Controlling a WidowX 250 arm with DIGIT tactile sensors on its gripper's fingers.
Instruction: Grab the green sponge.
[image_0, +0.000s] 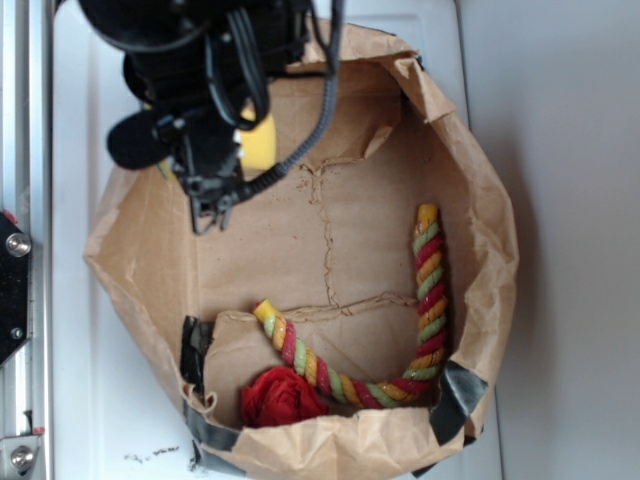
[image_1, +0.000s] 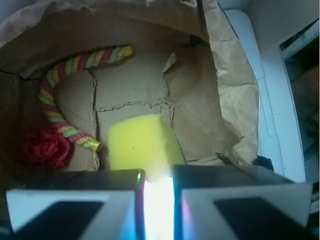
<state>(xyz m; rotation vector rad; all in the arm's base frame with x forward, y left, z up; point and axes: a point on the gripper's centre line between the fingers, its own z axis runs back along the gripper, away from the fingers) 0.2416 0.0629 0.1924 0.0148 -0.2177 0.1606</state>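
The green sponge (image_1: 142, 142) is a plain yellow-green foam block. In the wrist view it sticks out from between my gripper's (image_1: 158, 176) two fingers, which are closed narrowly on its near end, with bright glare in the gap. In the exterior view only a yellow patch of the sponge (image_0: 260, 146) shows beside the black gripper (image_0: 228, 152), at the upper left of the brown paper bag (image_0: 470, 180). The rest of the sponge is hidden under the arm.
A red, yellow and green twisted rope (image_0: 425, 300) curves along the bag's floor. A red cloth ball (image_0: 280, 398) lies near the rope's end (image_1: 92, 145). The bag's crumpled walls (image_1: 230, 80) stand all around. A white surface (image_0: 560, 250) lies outside the bag.
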